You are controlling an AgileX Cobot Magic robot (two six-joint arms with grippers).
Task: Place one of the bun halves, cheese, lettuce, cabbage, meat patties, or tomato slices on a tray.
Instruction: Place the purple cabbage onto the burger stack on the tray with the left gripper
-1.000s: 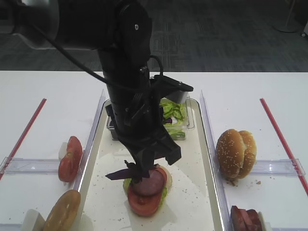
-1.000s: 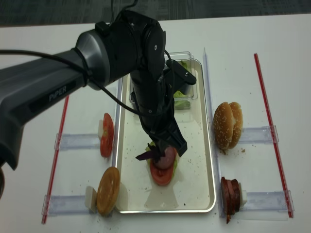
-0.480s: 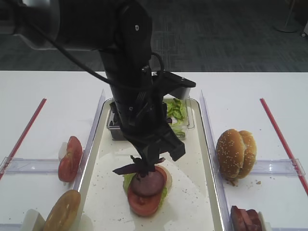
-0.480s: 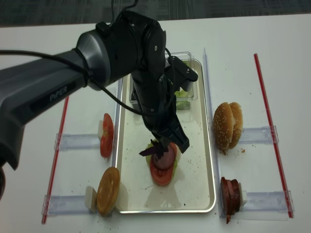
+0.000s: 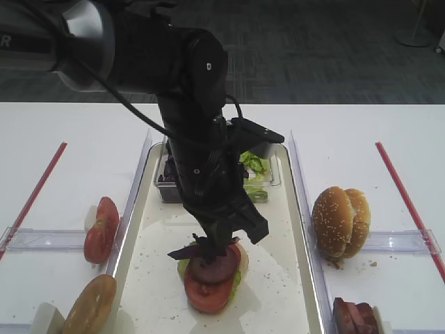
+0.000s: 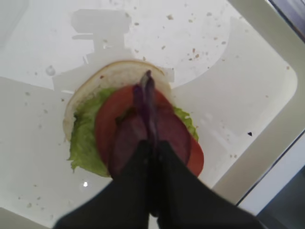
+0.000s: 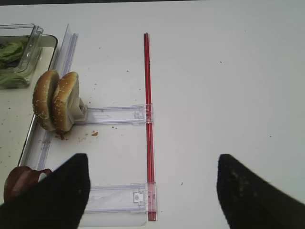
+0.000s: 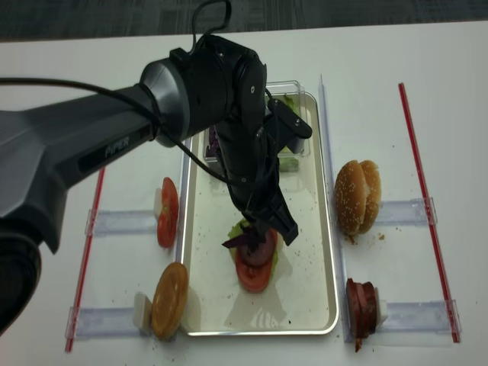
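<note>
My left gripper (image 6: 151, 143) is shut on the cabbage (image 6: 145, 95), thin dark purple strips pinched between its black fingertips. It hangs just over a stack in the middle of the tray (image 5: 274, 278). That stack is a bun half (image 6: 119, 71), lettuce (image 6: 83, 138), a tomato slice (image 6: 106, 119) and a meat patty (image 6: 126, 140). In the high views the left gripper (image 8: 255, 232) holds the cabbage (image 5: 189, 250) over the patty. My right gripper (image 7: 152, 191) stands open above the white table, nothing between its fingers.
A clear plastic box (image 5: 261, 174) of green leaves sits at the tray's far end. Two bun halves (image 5: 341, 221) and meat patties (image 5: 354, 316) stand in holders on the right. Tomato slices (image 5: 101, 229) and a bun half (image 5: 90, 306) stand on the left. Red strips (image 7: 147, 95) run along both sides.
The left arm has shifted slightly right and down, bringing the cabbage a little lower over the patty. The right gripper has not moved.
</note>
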